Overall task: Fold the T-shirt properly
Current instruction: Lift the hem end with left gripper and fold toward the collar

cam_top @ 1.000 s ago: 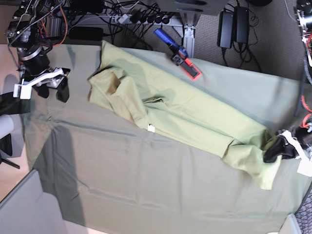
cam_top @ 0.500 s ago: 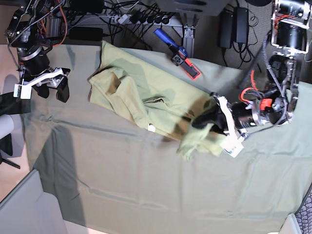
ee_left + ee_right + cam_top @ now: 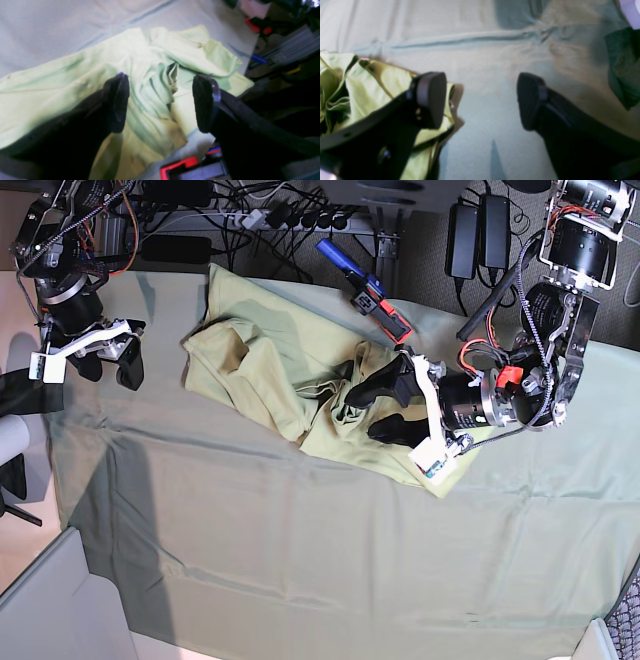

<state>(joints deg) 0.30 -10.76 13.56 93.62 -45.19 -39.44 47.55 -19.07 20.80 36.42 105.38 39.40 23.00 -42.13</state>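
The pale yellow-green T-shirt (image 3: 255, 365) lies bunched on the grey-green table cloth (image 3: 300, 560), its right end folded over toward the middle. My left gripper (image 3: 386, 406) is open and hovers over the folded, crumpled part. In the left wrist view (image 3: 161, 107) its jaws stand wide apart with the rumpled shirt (image 3: 155, 65) below and nothing between them. My right gripper (image 3: 112, 358) is open beside the shirt's far left end. In the right wrist view (image 3: 481, 102) it is open over bare cloth, with the shirt's edge (image 3: 370, 82) under its left finger.
A blue and red hand tool (image 3: 366, 292) lies on the cloth's back edge just behind the shirt; its red part also shows in the left wrist view (image 3: 180, 165). Cables and power bricks (image 3: 480, 235) lie beyond the edge. A grey bin (image 3: 60, 610) stands at the front left.
My left gripper carried the shirt's right end leftward across the table, folding it over the body, then opened and let it go. The right arm has not moved.
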